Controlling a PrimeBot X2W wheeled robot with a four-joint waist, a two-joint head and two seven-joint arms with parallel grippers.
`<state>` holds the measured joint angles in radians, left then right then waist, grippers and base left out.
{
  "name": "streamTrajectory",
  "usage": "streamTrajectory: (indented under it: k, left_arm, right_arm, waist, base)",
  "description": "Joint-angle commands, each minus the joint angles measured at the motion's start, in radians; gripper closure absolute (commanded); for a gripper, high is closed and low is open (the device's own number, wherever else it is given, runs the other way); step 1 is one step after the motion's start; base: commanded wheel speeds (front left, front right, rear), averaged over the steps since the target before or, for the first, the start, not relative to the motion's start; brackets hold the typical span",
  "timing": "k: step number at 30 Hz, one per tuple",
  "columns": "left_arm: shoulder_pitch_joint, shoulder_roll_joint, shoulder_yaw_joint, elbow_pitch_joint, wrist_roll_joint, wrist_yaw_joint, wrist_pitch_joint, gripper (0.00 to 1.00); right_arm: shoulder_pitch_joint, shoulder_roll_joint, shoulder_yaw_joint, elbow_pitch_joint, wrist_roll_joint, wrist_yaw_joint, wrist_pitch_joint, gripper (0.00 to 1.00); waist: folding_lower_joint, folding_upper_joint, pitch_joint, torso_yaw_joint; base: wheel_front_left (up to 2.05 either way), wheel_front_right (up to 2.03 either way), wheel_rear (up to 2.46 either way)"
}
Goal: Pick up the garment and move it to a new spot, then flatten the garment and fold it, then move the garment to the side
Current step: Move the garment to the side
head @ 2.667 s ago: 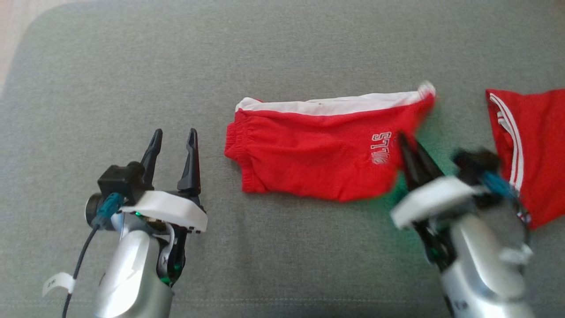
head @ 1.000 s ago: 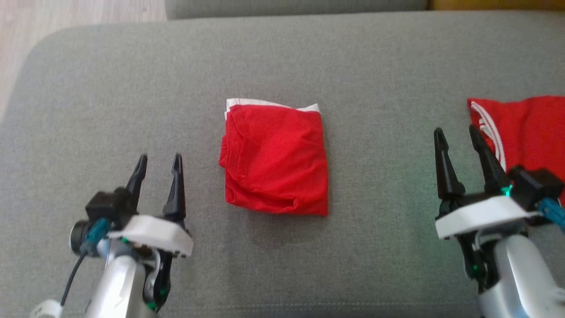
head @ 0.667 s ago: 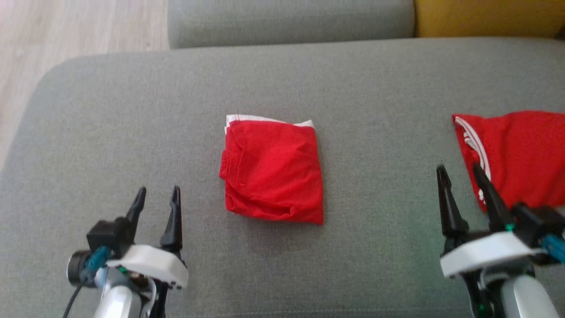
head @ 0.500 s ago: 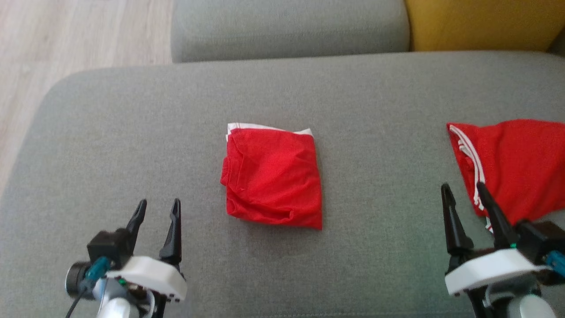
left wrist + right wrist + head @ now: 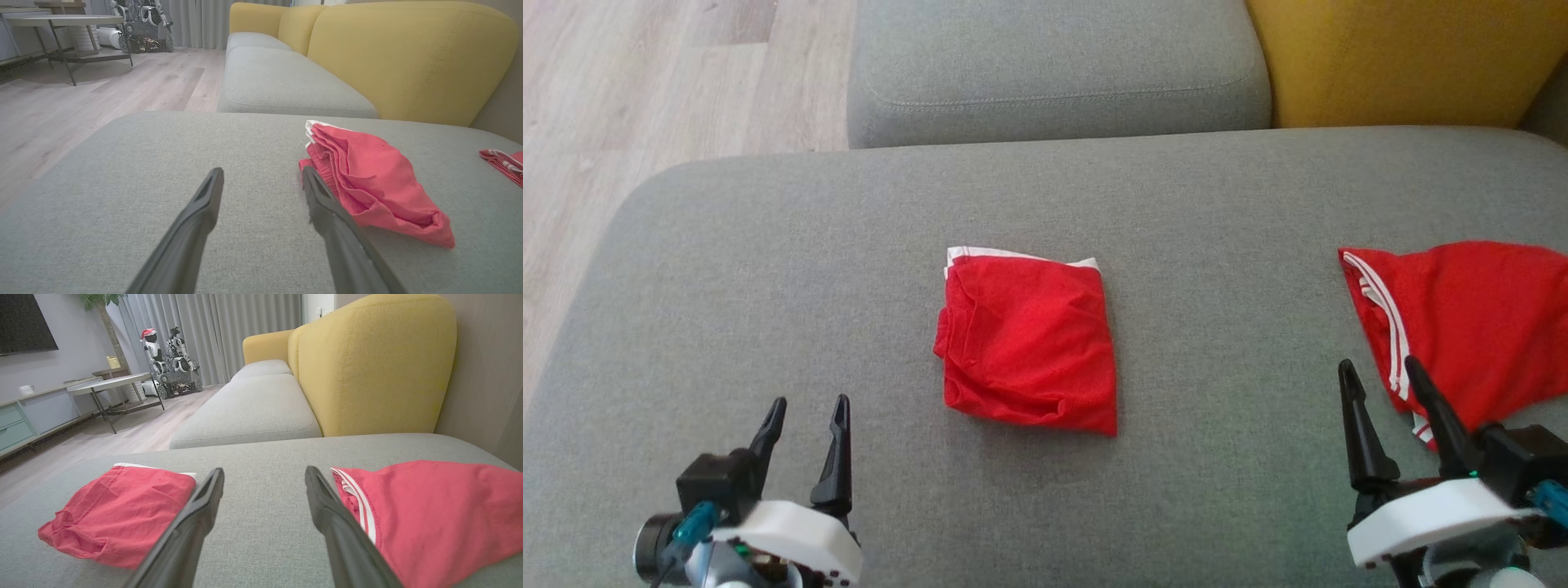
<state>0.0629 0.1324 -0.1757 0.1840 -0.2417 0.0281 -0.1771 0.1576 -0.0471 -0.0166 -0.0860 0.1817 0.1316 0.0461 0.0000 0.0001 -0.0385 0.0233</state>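
Observation:
The garment (image 5: 1027,339), red shorts with a white band, lies folded into a small square in the middle of the grey cushion (image 5: 768,269). It also appears in the left wrist view as the red bundle (image 5: 374,183) and in the right wrist view, the folded garment (image 5: 118,514). My left gripper (image 5: 809,412) hovers open at the lower left, well clear of it. My right gripper (image 5: 1380,371) stands open at the lower right, nothing between its fingers, beside a second red garment (image 5: 1462,327).
The second red garment (image 5: 433,514) with white stripes lies at the cushion's right edge. A further grey seat cushion (image 5: 1054,69) and a yellow backrest (image 5: 1396,57) stand behind. Wood floor (image 5: 645,82) drops off to the left.
Earlier the garment lay stretched out with my right gripper at its right end; it now lies folded over into a square. The head camera has since tilted up, shifting everything down the picture.

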Motion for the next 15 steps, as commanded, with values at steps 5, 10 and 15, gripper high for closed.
streamTrajectory:
  k: [5,10,15]
  left_arm:
    - [-0.034,0.026,0.033,-0.048,-0.001,0.011,0.001,0.00]
    - [-0.034,0.027,0.027,-0.048,0.000,0.017,0.001,0.00]
    - [-0.039,0.030,0.026,-0.045,0.000,0.021,-0.002,0.00]
  right_arm:
    - [-0.024,-0.006,0.030,-0.047,-0.008,-0.001,0.008,0.00]
    - [-0.023,-0.004,0.034,-0.043,-0.004,-0.001,0.008,0.00]
    - [-0.022,-0.004,0.036,-0.041,-0.002,-0.001,0.008,0.00]
  waist:
    - [0.0000,-0.0001,0.000,0.000]
    - [0.0000,-0.0001,-0.002,0.000]
    - [0.0000,-0.0001,-0.003,0.001]
  base:
    - [0.00,0.00,0.00]
    - [0.00,0.00,0.00]
    - [0.00,0.00,0.00]
